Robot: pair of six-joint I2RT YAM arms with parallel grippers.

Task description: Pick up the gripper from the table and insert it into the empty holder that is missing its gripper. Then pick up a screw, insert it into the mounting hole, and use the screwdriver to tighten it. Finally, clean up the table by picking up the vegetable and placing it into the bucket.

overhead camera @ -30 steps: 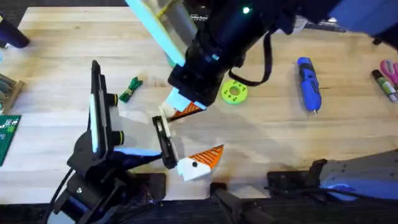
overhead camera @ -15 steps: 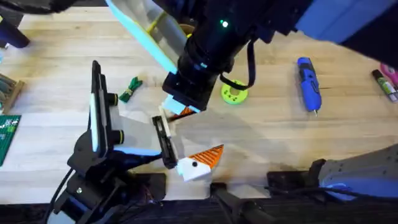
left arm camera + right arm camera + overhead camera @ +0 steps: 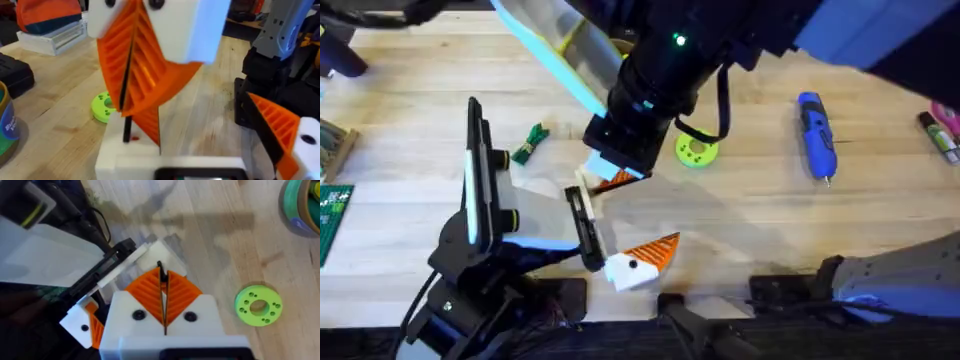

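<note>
A black screw is held pinched upright in the closed right gripper, with its tip at the white holder of the left gripper, which is spread open above the surface. If the screw is lowered tilted or offset, it could be jammed against the holder, or twisted from the pinch and dropped.

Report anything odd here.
The left end effector bears an orange finger on each mount. The right end effector, shut on what looks like a black screw, holds it at one of those mounts.
</note>
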